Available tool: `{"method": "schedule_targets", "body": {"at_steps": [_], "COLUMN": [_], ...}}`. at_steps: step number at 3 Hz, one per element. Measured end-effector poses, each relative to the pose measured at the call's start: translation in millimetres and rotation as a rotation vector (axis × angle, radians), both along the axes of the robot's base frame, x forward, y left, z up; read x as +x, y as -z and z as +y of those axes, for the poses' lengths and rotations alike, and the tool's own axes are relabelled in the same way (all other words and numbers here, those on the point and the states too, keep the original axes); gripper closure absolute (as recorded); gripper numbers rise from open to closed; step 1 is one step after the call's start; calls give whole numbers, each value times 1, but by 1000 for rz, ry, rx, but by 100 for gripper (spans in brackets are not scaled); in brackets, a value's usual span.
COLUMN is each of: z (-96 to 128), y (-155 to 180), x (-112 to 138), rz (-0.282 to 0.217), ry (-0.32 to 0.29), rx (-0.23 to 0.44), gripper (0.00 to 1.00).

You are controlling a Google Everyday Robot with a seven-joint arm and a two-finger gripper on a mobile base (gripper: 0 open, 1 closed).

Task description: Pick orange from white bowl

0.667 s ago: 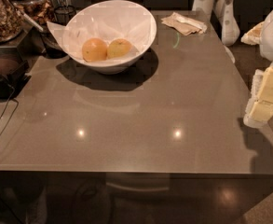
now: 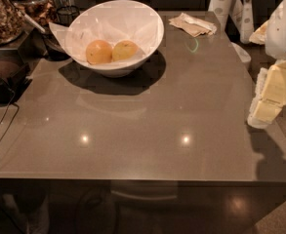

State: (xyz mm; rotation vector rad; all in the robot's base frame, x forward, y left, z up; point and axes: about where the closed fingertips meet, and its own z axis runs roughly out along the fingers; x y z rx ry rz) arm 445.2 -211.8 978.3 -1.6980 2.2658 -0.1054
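Observation:
The white bowl (image 2: 150,21), lined with white paper, stands at the back left of the grey table. Two round fruits lie in it side by side. The orange (image 2: 125,50) is the paler, yellowish one on the right. A deeper orange fruit (image 2: 99,51) touches it on the left. My gripper (image 2: 265,108), cream and white, hangs at the right edge of the table, far right of the bowl and nearer the front, with nothing seen in it.
A crumpled napkin (image 2: 191,24) lies behind and right of the bowl. Jars of food (image 2: 3,13), a black wire holder (image 2: 67,14) and a dark appliance (image 2: 3,79) with a cable crowd the left side. A white spotted object (image 2: 228,4) stands at the back right.

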Motion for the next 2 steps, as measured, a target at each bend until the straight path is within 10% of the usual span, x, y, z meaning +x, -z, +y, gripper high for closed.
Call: {"method": "schedule_targets", "body": {"at_steps": [2], "z": [32], "y": [10], "x": [58], "rz": [137], "ry": [108], "rx": [42], "gripper": [0]}}
